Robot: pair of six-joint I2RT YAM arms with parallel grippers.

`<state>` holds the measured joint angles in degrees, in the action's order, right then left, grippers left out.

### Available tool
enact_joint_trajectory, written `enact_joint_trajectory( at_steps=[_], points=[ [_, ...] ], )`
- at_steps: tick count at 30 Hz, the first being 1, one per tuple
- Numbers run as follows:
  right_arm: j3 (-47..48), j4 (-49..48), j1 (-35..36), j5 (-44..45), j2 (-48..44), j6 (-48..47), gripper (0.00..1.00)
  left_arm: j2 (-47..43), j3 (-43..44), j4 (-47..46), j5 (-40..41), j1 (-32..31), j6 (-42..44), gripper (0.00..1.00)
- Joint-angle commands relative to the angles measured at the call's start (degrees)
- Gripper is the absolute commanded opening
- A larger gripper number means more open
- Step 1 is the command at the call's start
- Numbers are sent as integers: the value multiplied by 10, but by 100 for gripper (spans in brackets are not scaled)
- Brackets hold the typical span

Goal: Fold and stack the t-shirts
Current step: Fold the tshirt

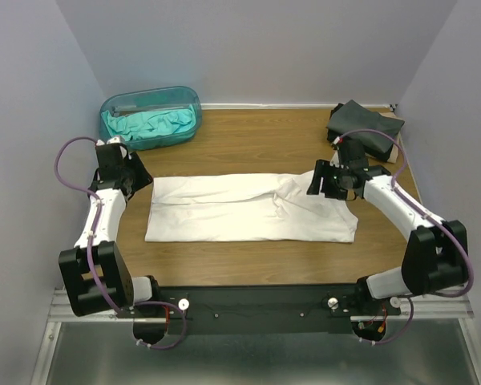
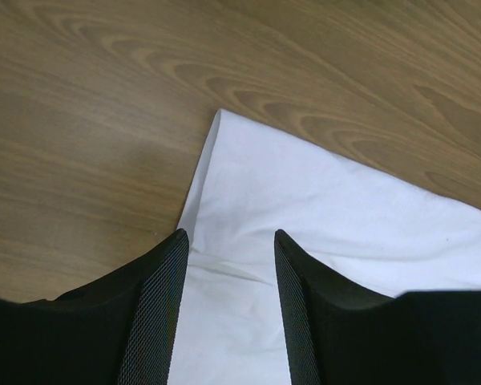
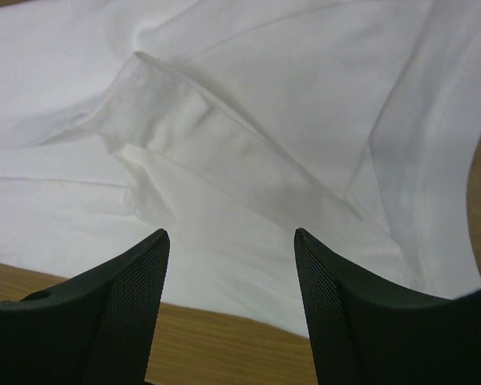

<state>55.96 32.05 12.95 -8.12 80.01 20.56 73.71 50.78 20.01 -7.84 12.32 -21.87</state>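
Now: both grippers open over the white shirt

Nearest me, past the arm bases, the white shirt (image 1: 224, 212) lies flat as a long folded strip across the middle of the table (image 1: 256, 136). It has a few creases bunched toward its right end. The left gripper (image 1: 131, 178) hangs over the strip's far left corner, its fingers apart and gripping nothing. From its wrist camera, the edge of the cloth runs up between the two tips. The right gripper (image 1: 325, 181) sits above the rumpled right end, fingers likewise apart and empty, with a raised fold of cloth just ahead of them. Farther back on the left, a tub (image 1: 148, 96) holds a crumpled teal shirt (image 1: 148, 124). In the far right corner, folded dark shirts (image 1: 361, 124) lie just behind the right gripper.
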Motion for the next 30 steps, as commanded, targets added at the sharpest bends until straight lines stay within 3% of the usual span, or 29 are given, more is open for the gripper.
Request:
enact_joint_trajectory(
  at_steps=[1, 8, 22, 27, 30],
  points=[
    [34, -109, 3, -63, 52, -10, 70, 28, 28, -67, -44, 3, 42, 56],
    [77, -218, 6, -113, 170, -21, 70, 64, 36, -98, -75, 3, 37, 56],
    [107, -228, 34, -150, 256, -46, 66, 52, -7, -98, -69, 3, 53, 57],
    [95, -228, 46, -145, 260, -53, 56, 56, -3, -96, -68, 3, 58, 57],
    [91, -228, 50, -143, 258, -58, 35, 60, 1, -93, -65, 3, 60, 57]
  ],
)
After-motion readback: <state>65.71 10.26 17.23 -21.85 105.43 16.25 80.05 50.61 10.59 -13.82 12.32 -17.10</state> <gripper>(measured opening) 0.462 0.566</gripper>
